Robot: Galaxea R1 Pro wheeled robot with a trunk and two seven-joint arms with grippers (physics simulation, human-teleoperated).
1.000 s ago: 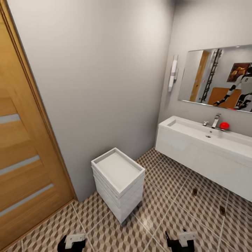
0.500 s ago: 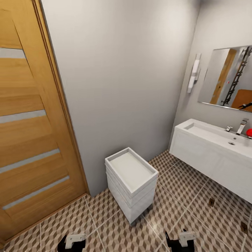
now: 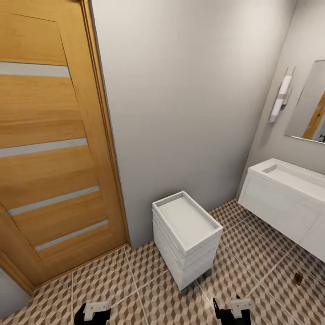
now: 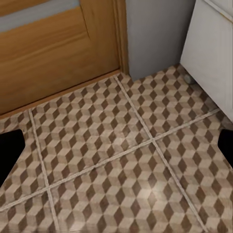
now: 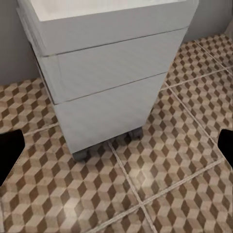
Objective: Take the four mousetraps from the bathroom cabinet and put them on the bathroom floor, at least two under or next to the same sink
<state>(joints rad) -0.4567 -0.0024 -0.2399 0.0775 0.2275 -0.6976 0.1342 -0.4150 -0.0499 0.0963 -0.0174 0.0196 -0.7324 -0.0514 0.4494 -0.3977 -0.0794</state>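
**One mousetrap on the tiles, both grippers spread and empty**

At the left stood one wooden door point(image 3: 49, 149) with four pale horizontal strips, its foot meeting the bathroom floor point(image 3: 113, 284) of cube-patterned tiles. Beside it ran a plain grey wall point(image 3: 180, 99).

In the head view, the left gripper point(image 3: 92, 312) showed at the bottom edge over the tiles. In the left wrist view its two dark fingertips point(image 4: 9, 150) sat far apart at the picture's sides, with nothing between them but bare floor.

Near the middle stood one small white drawer unit point(image 3: 187, 239) on castors, with a tray-like rimmed top, set against the grey wall. The right wrist view showed two of its castors point(image 5: 80, 155) resting on the tiles.

The right gripper point(image 3: 234, 310) showed at the bottom edge, to the right of the drawer unit's front corner. Its fingertips point(image 5: 9, 153) were likewise wide apart and held nothing.

Further right, one white sink point(image 3: 293, 178) topped a wall-hung vanity unit, with one wall light point(image 3: 280, 95) and one mirror point(image 3: 311, 108) above it. One mousetrap point(image 3: 297, 278) lay flat on the floor by the right edge, just in front of the vanity's underside.
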